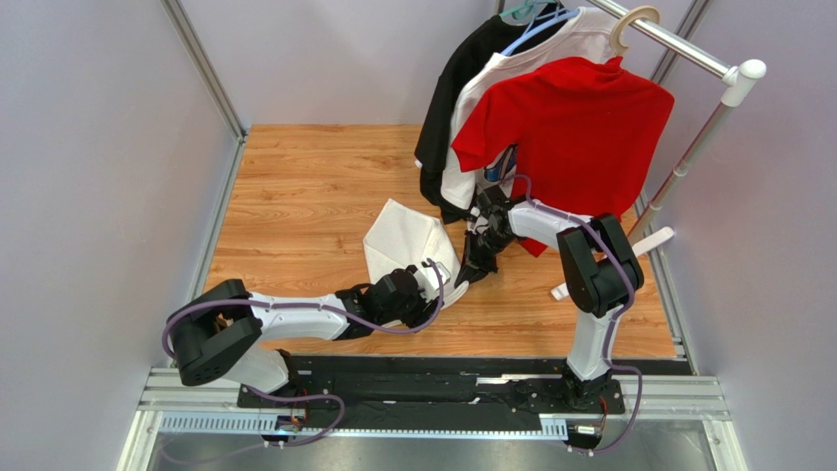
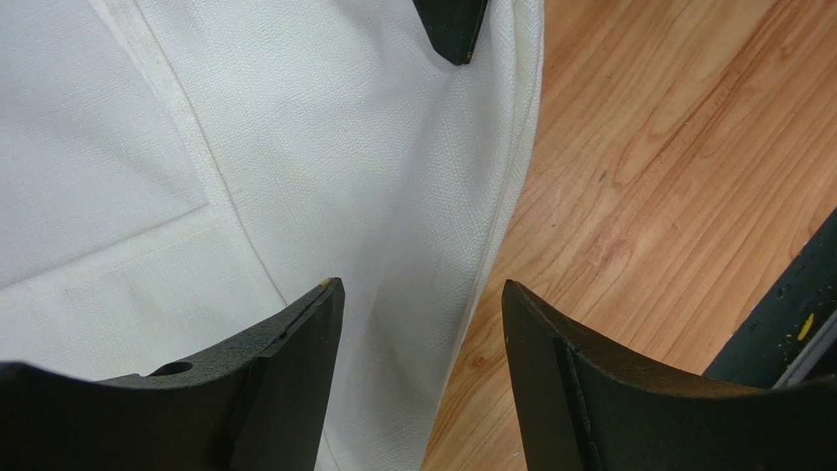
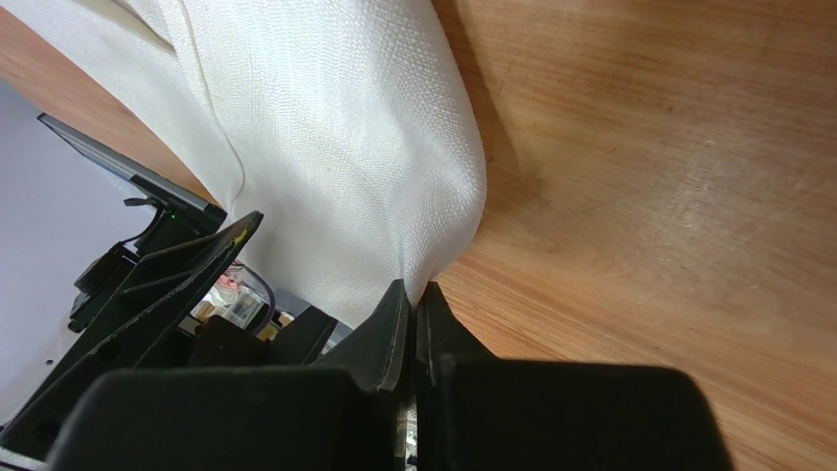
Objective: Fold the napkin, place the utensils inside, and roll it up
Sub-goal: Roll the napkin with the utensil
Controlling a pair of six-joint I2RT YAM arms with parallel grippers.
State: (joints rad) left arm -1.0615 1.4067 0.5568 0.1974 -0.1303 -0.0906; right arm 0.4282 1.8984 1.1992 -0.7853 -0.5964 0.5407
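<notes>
The napkin [image 1: 405, 240] lies partly folded on the wooden table [image 1: 295, 196], near the middle, between the two arms. The right gripper [image 3: 413, 294] has its jaws pressed together on an edge of the cloth and holds this part a little above the wood. The left gripper [image 2: 422, 294] stands with jaws apart over the napkin's border, one finger above the cloth, the other above bare wood, gripping nothing. A red shirt [image 1: 570, 128] hangs behind

The napkin [image 2: 324, 177] is matt, finely woven cream cloth; the table [image 2: 668, 177] is smooth wood-grain with a soft sheen.
</notes>
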